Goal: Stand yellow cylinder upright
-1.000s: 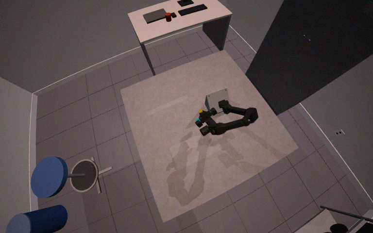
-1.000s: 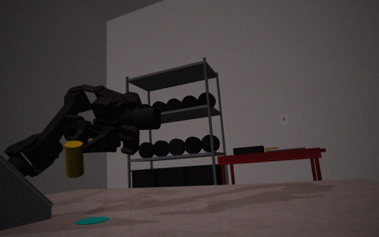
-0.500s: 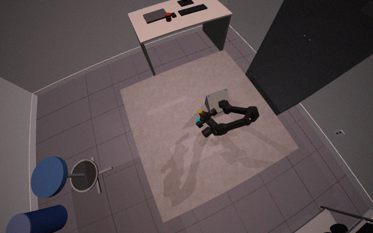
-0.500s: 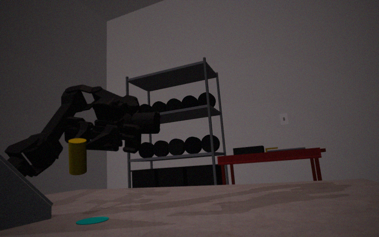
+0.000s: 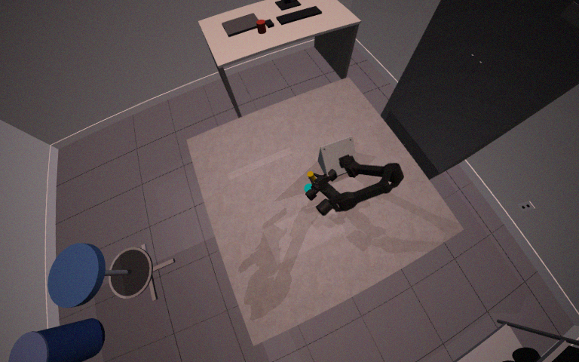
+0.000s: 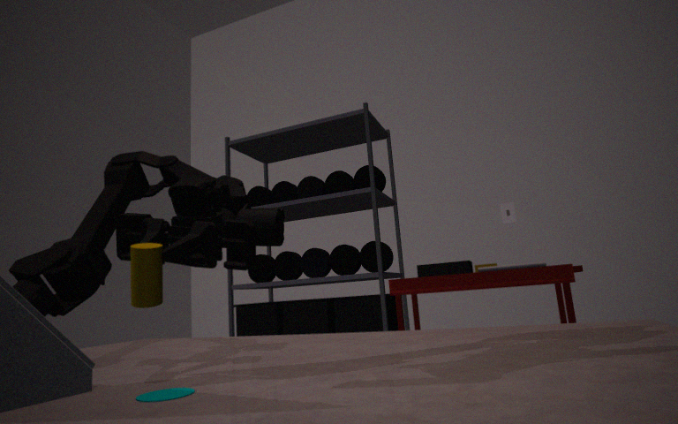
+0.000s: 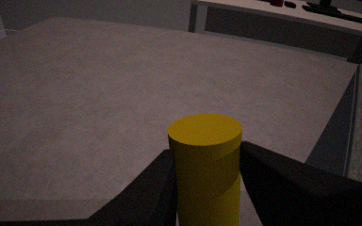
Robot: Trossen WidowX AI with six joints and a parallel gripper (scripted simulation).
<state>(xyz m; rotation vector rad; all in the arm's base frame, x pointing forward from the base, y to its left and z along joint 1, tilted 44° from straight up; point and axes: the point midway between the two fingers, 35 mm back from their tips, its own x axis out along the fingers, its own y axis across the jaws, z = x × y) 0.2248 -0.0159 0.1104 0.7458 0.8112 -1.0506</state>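
Now the gripper (image 6: 149,250) is gripping the cylinder (image 6: 146,275), hanging upright, well above the circle (image 6: 164,394); best lowering it straight down, centred, before opening.

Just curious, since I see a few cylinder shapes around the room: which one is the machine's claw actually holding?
The yellow cylinder, held upright in the air by the gripper. The red cylinder stands on the desk, and the blue cylinder stands on the floor.
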